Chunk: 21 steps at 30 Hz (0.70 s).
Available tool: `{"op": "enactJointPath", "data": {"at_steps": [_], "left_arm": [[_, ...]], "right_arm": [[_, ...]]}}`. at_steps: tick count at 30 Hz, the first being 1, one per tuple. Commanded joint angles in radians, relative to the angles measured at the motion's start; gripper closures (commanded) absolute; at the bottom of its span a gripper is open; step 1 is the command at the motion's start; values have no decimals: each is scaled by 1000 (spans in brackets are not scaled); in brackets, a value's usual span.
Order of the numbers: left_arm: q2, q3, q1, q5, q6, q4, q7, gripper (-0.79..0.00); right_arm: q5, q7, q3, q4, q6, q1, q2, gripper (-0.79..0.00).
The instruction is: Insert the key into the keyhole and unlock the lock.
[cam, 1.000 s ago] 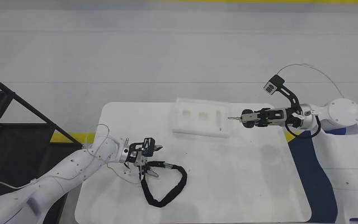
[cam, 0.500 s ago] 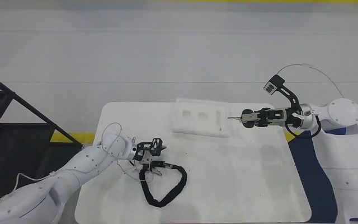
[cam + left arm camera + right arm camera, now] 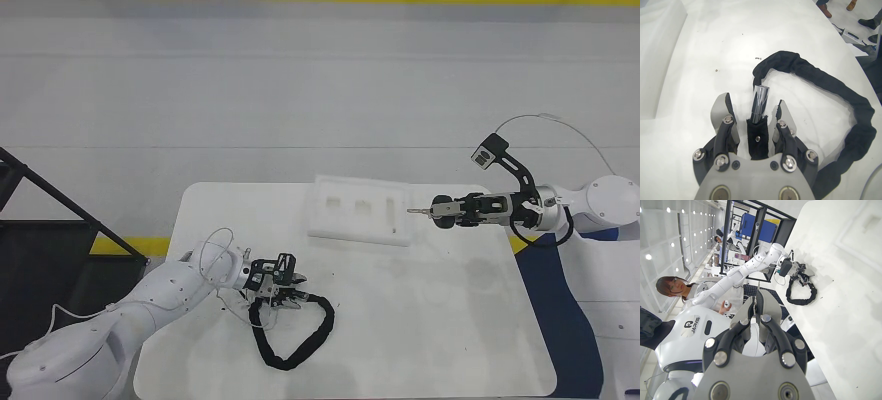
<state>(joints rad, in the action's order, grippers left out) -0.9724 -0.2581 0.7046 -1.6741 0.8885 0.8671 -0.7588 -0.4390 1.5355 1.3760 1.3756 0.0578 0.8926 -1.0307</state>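
White table [image 3: 450, 320] is carrying a foam tray [image 3: 360, 210] and a black sleeved chain lock [image 3: 300, 345]. Left gripper [image 3: 753, 100] is straddling the lock's chrome cylinder [image 3: 760, 103], jaws spread wide and gripping nothing, likely lining up to steady it. Right gripper [image 3: 440, 212] is hovering by the tray's edge, pinched closed on the key [image 3: 417, 212], which is pointing lockward and well apart from it.

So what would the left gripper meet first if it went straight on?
Probably the lock's silver cylinder, lying between the left gripper's open fingers; beyond it, the black chain's end. Fingers are about at table level.
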Motion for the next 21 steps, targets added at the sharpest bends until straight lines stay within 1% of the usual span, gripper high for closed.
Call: {"op": "enactJointPath", "data": {"at_steps": [1, 5, 7, 9, 11, 13, 14, 15, 16, 21], "left_arm": [[-5, 1, -1, -12, -3, -10, -15, -456], [-14, 4, -3, -35, -12, -24, -28, -351], [-19, 4, -4, -46, -19, -28, -29, -332], [-22, 4, -5, -58, -27, -33, -27, -280], [-25, 3, -5, -66, -32, -36, -15, -249], [-28, 1, -5, -69, -39, -38, -2, -179], [-30, -1, -4, -69, -40, -38, 1, -86], [-31, -3, -3, -68, -43, -38, 5, -25], [-32, -6, -3, -68, -48, -37, 10, 0], [-29, -22, -2, -69, -65, -11, -9, 0]], "right_arm": [[0, 0, 0, 0, 0, 0, 0, 0], [0, 0, 0, 0, 0, 0, 0, 0], [0, 0, 0, 0, 0, 0, 0, 0], [0, 0, 0, 0, 0, 0, 0, 0], [0, 0, 0, 0, 0, 0, 0, 0], [0, 0, 0, 0, 0, 0, 0, 0], [0, 0, 0, 0, 0, 0, 0, 0], [0, 0, 0, 0, 0, 0, 0, 0], [0, 0, 0, 0, 0, 0, 0, 0], [0, 0, 0, 0, 0, 0, 0, 0]]}}
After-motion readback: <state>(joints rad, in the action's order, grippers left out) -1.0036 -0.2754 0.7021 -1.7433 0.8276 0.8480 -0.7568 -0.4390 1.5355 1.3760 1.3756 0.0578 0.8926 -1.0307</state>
